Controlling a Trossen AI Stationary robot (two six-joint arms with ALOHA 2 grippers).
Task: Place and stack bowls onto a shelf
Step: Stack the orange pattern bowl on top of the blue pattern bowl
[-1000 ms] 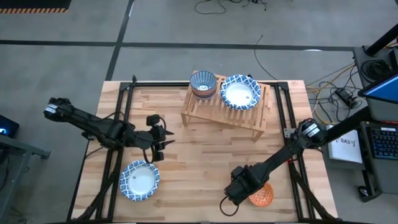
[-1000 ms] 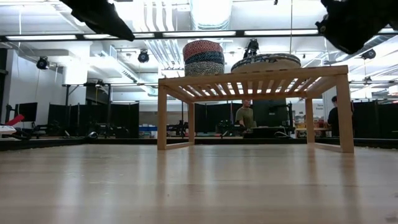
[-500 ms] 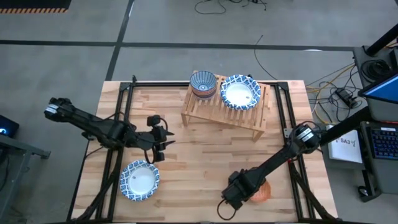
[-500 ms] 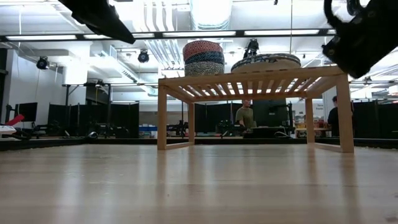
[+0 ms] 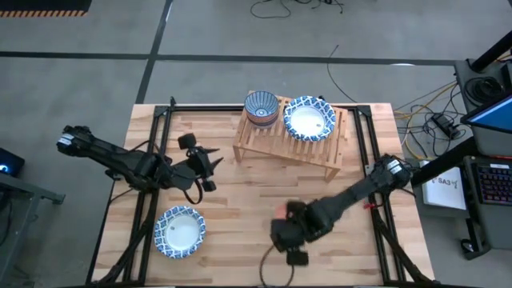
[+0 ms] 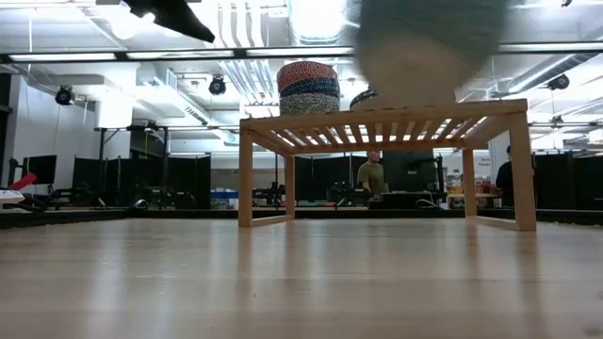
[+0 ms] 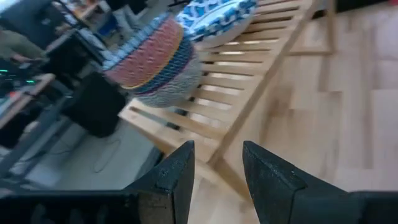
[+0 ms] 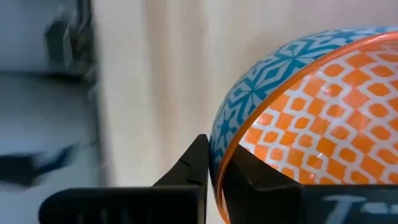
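Gripping the orange bowl [image 8: 311,112] by its rim, the right gripper [image 8: 214,167] has its fingers pinched shut on the edge; we see orange lattice inside, teal pattern outside. In the high view the right gripper [image 5: 290,234] sits over the table's [image 5: 240,192] near-middle, bowl mostly hidden under it. Left gripper [image 7: 214,180] is partly open w/ nothing between its fingers, hovering left of the shelf [image 5: 290,144], near but not touching. On the shelf: a stack of small bowls [image 5: 261,106] just beside a wide blue-and-white bowl [image 5: 309,118]. Another wide blue-and-white bowl [image 5: 180,232] lies on the table, front left, well apart from both grippers.
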